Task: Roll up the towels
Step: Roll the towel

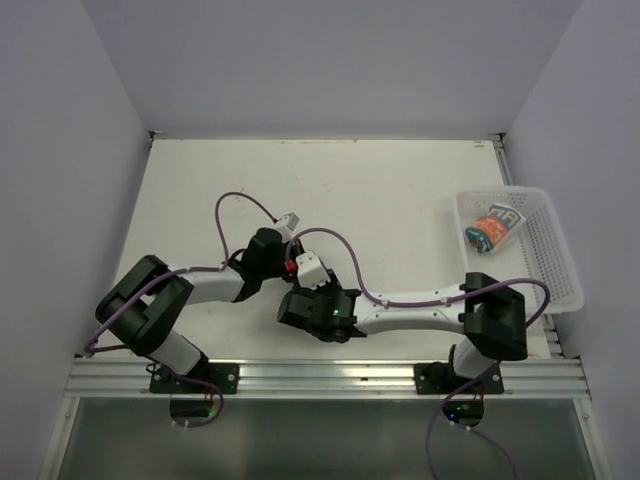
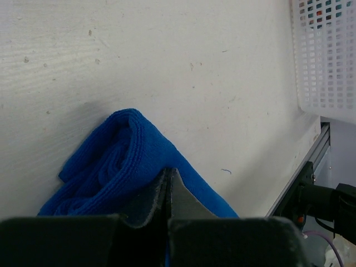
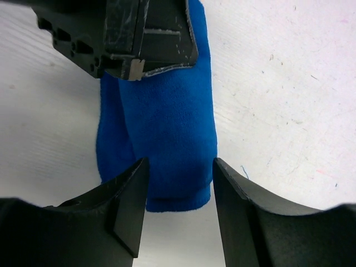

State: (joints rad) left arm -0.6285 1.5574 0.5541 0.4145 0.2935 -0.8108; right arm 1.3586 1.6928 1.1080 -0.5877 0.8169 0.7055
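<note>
Since the blue towel (image 3: pixel 161 122) is soft and floppy, I'd grab its thick rolled end, not a loose layer. It's toward the near edge of the table (image 1: pixel 400 190): left gripper (image 2: pixel 169 179) clamped on it, right gripper (image 3: pixel 179 172) straddling it, jaws wide. The patterned towel (image 1: pixel 492 228) sits in the basket (image 1: pixel 545 255), right edge.

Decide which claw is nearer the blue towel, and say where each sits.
Left. The left claw is shut on the blue towel, pinching its fold. The right claw is open, straddling the towel's end; contact there is unclear.

L claw (image 2: pixel 168 173) pinched shut, R claw (image 3: pixel 181 162) spread open, both arms bent inward.
</note>
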